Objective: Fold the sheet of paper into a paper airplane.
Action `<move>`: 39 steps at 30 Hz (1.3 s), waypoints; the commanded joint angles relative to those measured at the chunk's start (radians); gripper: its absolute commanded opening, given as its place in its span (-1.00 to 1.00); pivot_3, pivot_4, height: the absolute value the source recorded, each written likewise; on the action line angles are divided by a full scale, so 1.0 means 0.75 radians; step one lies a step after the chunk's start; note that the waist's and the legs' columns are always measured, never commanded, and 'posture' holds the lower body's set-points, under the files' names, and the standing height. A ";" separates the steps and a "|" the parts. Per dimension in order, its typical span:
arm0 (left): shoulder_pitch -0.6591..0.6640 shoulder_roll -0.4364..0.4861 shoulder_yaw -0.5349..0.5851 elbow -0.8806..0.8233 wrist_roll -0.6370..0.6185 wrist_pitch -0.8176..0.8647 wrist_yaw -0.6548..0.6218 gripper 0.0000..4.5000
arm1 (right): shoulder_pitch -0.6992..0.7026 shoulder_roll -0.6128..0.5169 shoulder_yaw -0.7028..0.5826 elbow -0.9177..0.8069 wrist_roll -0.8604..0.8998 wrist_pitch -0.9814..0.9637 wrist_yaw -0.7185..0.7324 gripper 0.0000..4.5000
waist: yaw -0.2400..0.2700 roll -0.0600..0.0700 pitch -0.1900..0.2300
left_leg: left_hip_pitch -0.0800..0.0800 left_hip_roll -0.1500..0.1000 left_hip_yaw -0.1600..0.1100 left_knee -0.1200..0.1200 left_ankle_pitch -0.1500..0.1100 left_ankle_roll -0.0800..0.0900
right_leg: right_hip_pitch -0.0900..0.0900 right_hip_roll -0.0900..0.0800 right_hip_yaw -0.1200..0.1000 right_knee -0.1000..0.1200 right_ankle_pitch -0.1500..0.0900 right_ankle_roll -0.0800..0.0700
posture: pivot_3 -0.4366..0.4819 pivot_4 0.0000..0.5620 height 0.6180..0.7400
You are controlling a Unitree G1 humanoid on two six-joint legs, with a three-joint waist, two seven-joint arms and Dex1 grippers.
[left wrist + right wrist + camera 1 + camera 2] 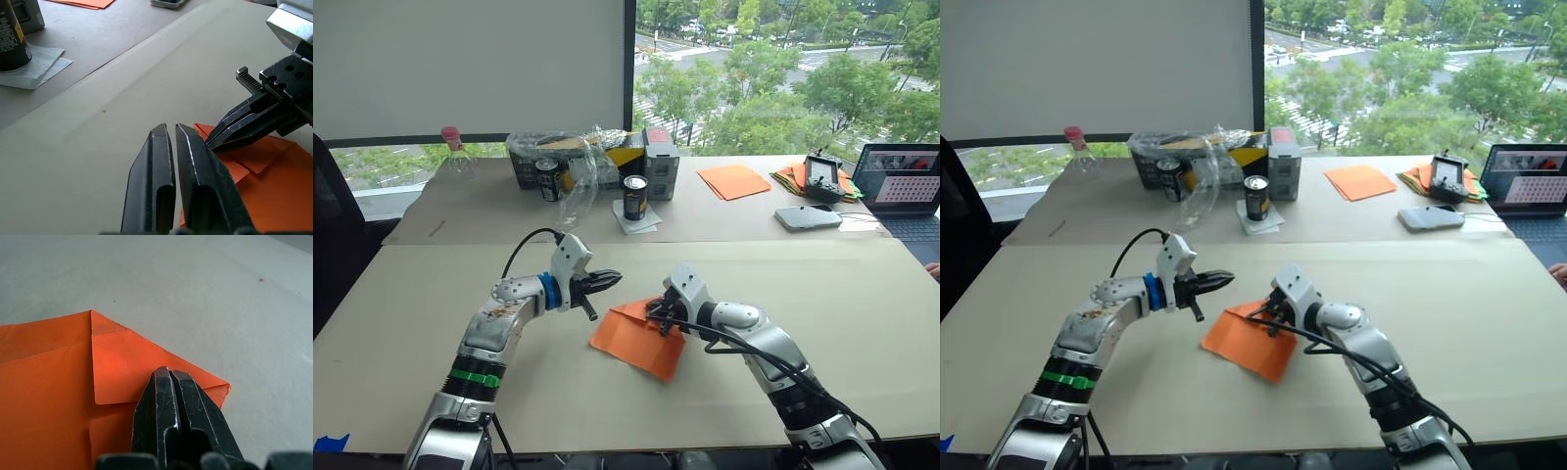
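Pressing closed right pincer point(655, 312) onto sheet of paper point(631, 343).

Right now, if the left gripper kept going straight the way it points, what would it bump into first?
Probably the right gripper, whose tip sits just ahead of the left gripper over the folded corner of the sheet of paper. Depth is hard to judge, so it might slip past.

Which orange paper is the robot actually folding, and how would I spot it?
On the near table, right between the two grippers, lies the sheet of paper, with the right gripper pressing on it. Unlike the smooth orange sheets on the far table, it is creased, with a corner folded over.
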 commanded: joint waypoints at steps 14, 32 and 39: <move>0.091 0.026 -0.193 0.071 0.189 -0.029 0.048 -0.99 | 0.026 0.024 0.022 -0.052 -0.063 -0.054 -0.037 -1.00 | 0.007 0.000 -0.001 | 0.001 0.000 0.000 0.000 0.000 0.000 | 0.001 0.000 0.000 0.000 0.000 0.000 | -0.05 -0.47 -0.14; 0.102 -0.008 -0.226 0.048 0.217 -0.037 0.068 -0.99 | -0.045 0.049 0.021 0.130 -0.173 -0.085 -0.119 -1.00 | 0.011 0.001 -0.001 | 0.000 -0.001 0.000 0.000 0.000 0.000 | 0.000 -0.001 0.000 0.000 0.000 0.000 | -0.05 -0.47 -0.14; 0.118 0.009 -0.228 0.066 0.237 -0.077 0.064 -0.99 | 0.026 -0.006 -0.056 0.033 -0.137 -0.034 -0.125 -1.00 | 0.015 0.000 -0.002 | 0.000 -0.001 0.000 0.000 0.000 0.000 | 0.000 -0.001 0.000 0.000 0.000 0.000 | -0.05 -0.47 -0.14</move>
